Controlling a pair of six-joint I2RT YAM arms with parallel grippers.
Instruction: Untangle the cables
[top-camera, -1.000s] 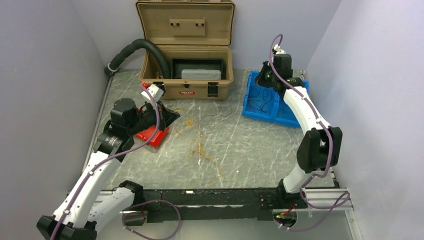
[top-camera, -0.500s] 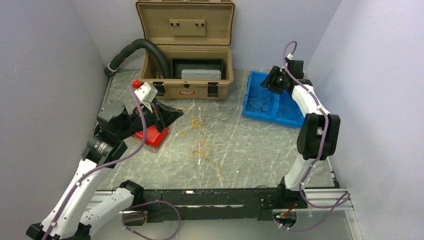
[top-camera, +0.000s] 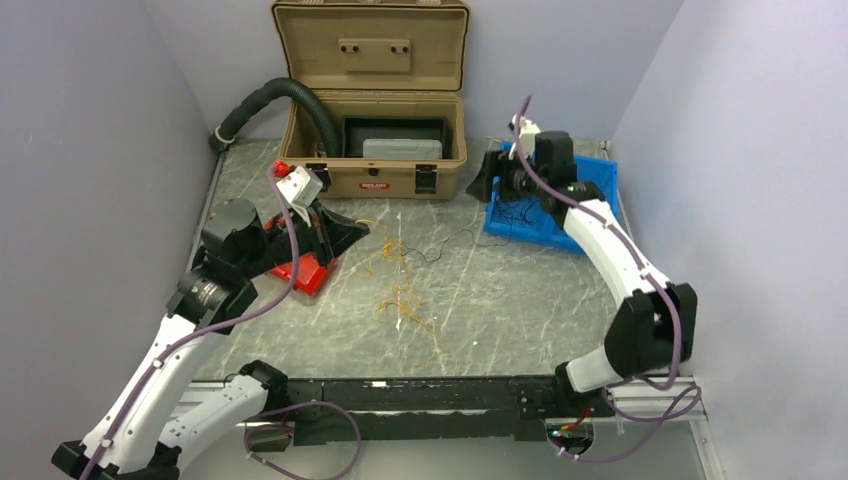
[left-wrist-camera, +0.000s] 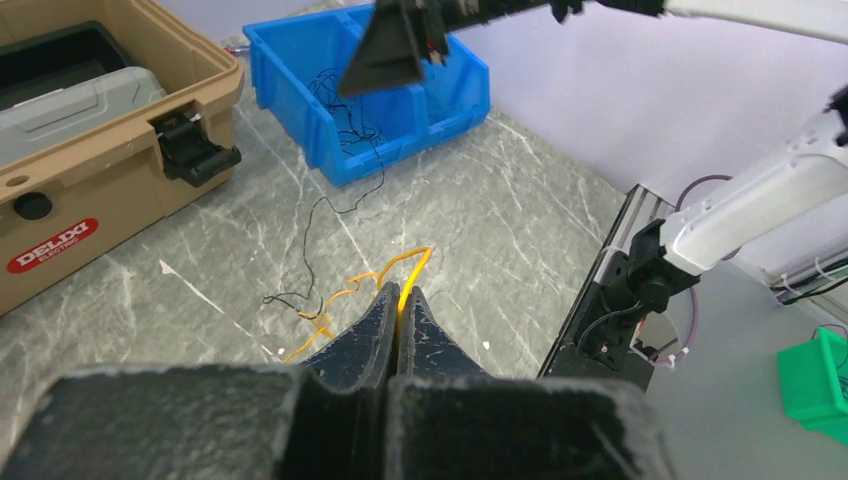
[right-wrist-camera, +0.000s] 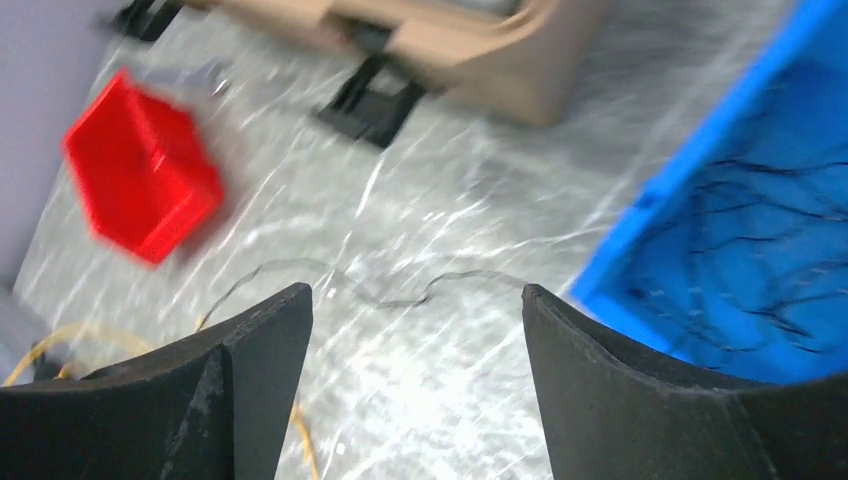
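Observation:
A tangle of yellow cable (top-camera: 402, 296) lies mid-table, and a strand of it (left-wrist-camera: 415, 263) runs up into my left gripper (top-camera: 350, 232), which is shut on it well above the surface. A thin black cable (top-camera: 455, 233) trails from the tangle to the blue bin (top-camera: 590, 180), where more black cables lie. In the left wrist view the same black cable (left-wrist-camera: 318, 215) crosses the yellow one. My right gripper (top-camera: 484, 182) hangs open and empty just left of the blue bin. Its wrist view shows the black cable (right-wrist-camera: 290, 265) on the table below the gripper (right-wrist-camera: 415, 290).
An open tan case (top-camera: 375, 180) stands at the back with a black corrugated hose (top-camera: 270, 95) at its left. A red bin (top-camera: 305, 270) lies under my left arm. Purple walls close in both sides.
The right gripper opened and swung left, from over the blue bin to beside its left edge. The left gripper shifted slightly right, still shut on the yellow cable.

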